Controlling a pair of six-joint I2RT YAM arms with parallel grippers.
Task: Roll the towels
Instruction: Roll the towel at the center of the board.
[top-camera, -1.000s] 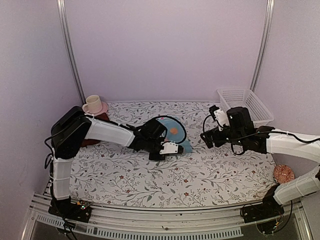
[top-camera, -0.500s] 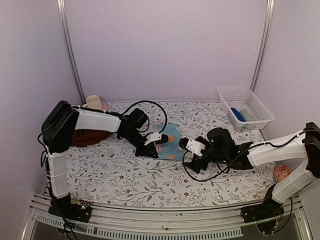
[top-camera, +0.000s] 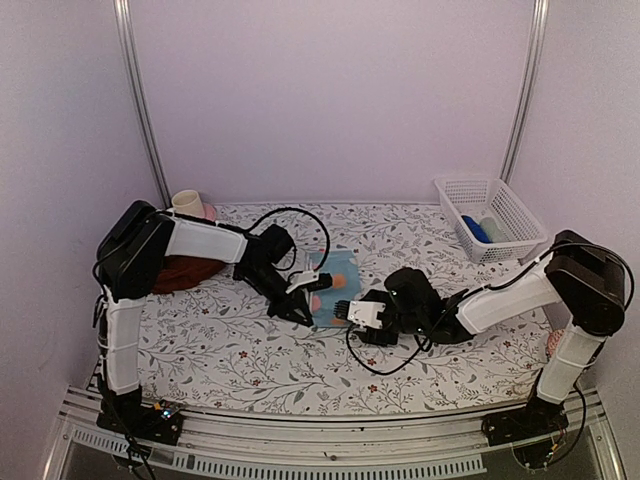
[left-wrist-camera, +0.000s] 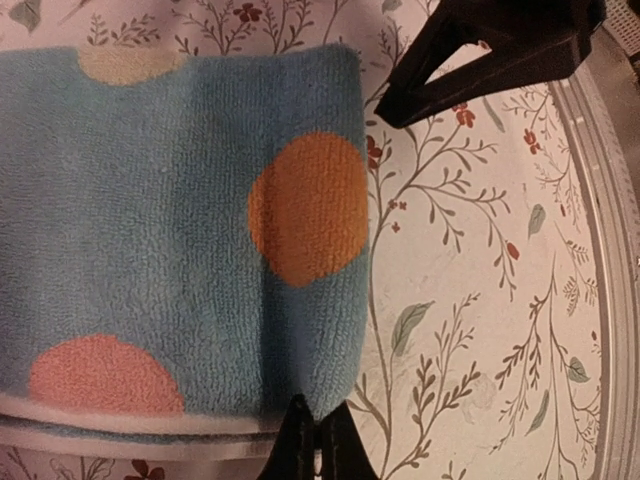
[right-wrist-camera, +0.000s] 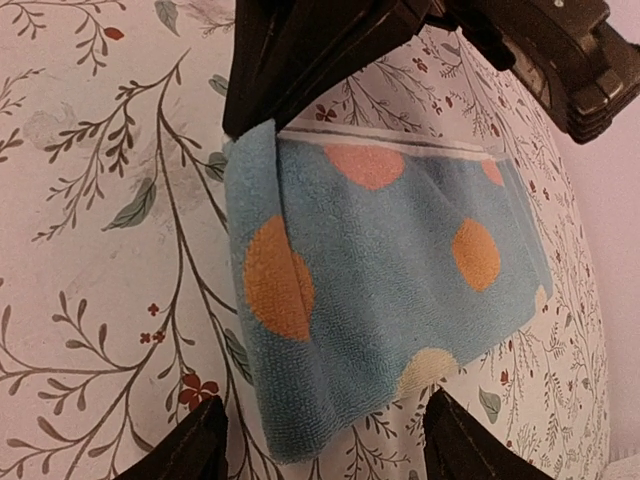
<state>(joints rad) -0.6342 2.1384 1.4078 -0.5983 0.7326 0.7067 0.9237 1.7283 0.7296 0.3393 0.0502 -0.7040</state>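
Over the tabletop (top-camera: 250, 350), the left claw (top-camera: 302, 312) is pinching a near corner of the blue towel (top-camera: 338, 278) at centre. The right claw (top-camera: 343, 312) is crowding in beside it, and the maroon towel (top-camera: 185, 272) is waiting far left near a cup (top-camera: 188, 203).

At the left wrist, the tips are clamping only the hem, so a tug could slip it.

At the right wrist, the jaws are standing apart, straddling the other near corner, with the left claw sitting close and risking a clash.
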